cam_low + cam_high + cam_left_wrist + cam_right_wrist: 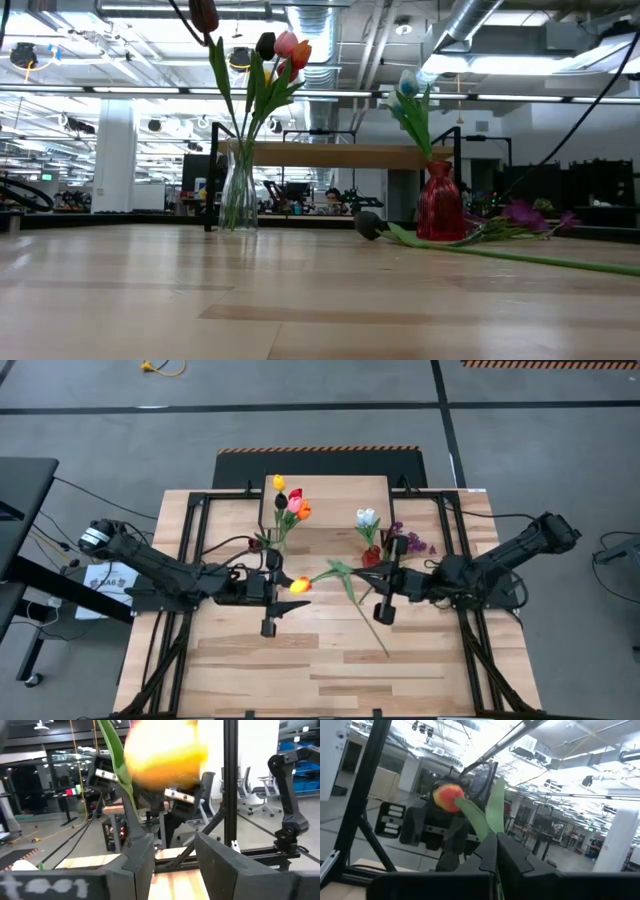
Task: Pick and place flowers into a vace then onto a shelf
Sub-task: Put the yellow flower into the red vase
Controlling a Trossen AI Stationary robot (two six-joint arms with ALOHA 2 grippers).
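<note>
A yellow-orange tulip hangs in the air between my two arms, above the table's middle. My right gripper is shut on its green stem. My left gripper faces it, open; the head sits just past its fingertips, and a leaf runs down behind one finger. I cannot tell if it touches. A glass vase with several tulips and a red vase with a pale tulip stand on the table before the shelf. My right gripper pinches the tulip's stem between its two fingers, below the leaves. The fingers come nearly level from the table's right, and the stem runs on past their tips toward my left gripper. The flower is lifted clear, its head farthest from the fingers.
A dark-headed flower lies on the table beside the red vase, its long stem slanting toward the near right. Purple sprigs lie right of the red vase. Bare planks stretch along the near side.
</note>
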